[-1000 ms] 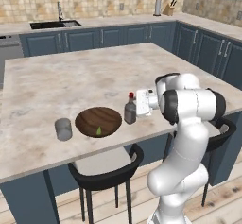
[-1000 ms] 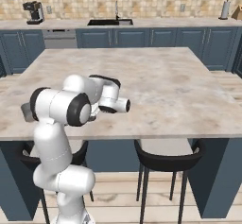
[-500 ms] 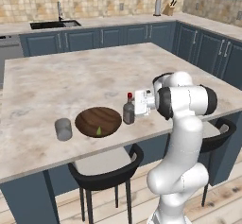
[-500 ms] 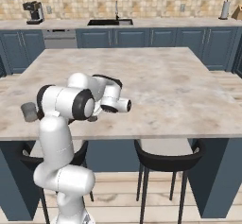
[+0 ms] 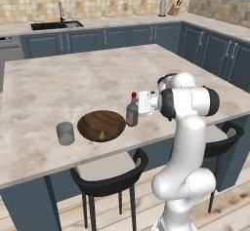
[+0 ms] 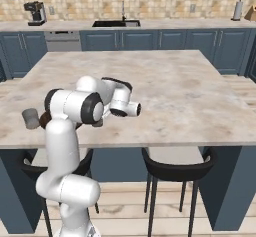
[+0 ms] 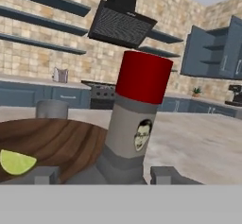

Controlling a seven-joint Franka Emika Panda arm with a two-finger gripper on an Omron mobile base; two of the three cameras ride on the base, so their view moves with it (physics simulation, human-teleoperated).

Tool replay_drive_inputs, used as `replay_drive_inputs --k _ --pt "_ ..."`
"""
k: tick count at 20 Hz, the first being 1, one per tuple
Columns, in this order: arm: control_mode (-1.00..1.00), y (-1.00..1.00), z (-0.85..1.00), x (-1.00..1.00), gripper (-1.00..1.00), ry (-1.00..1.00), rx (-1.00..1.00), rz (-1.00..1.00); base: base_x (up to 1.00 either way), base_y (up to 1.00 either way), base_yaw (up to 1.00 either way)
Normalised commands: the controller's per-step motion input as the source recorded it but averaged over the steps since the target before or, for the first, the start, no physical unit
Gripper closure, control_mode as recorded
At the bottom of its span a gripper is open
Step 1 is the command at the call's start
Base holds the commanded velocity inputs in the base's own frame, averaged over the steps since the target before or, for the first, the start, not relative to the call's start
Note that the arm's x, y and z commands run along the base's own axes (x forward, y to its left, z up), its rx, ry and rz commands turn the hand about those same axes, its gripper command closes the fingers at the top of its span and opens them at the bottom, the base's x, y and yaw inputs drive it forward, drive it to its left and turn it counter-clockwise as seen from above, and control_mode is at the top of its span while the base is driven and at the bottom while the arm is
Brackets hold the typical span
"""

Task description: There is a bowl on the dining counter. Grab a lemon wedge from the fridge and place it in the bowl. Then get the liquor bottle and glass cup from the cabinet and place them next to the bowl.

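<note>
A grey bottle [image 5: 132,115] with a red cap stands upright on the stone surface [image 5: 73,79], just right of a wooden bowl [image 5: 101,125] holding a lemon wedge [image 5: 102,136]; a grey cup [image 5: 65,133] stands just left of the bowl. The gripper [image 7: 99,175] sits level around the bottle's upper body, jaws spread on either side, not visibly pinching. If the arm pulls away crookedly, a jaw could catch the bottle and tip it into the bowl.

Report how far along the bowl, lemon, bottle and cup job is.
Done: the lemon wedge lies in the bowl on the dining counter, and the glass cup stands beside the bowl. In hand: the liquor bottle stands upright on the bowl's other side, between the fingertips of the gripper, whose jaws look parted. Left: draw the gripper clear.
</note>
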Motion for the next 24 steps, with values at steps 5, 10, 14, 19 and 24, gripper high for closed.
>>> replay_drive_inputs --k 5,10,14,19,24 --pt "-1.00 0.14 -0.38 0.00 1.00 0.03 0.02 0.00 0.00 0.00 0.00" --pt "-1.00 0.15 -0.29 0.00 -1.00 0.00 0.00 0.00 0.00 0.00 0.00" --pt "-1.00 0.09 -0.07 0.00 -1.00 0.00 0.00 0.00 0.00 0.00 0.00" --pt "-1.00 0.01 0.01 -0.17 -1.00 -0.01 0.00 0.00 0.00 0.00 0.00" --pt "-1.00 0.00 0.19 -0.30 -1.00 -0.03 0.00 0.00 0.00 0.00 0.00"
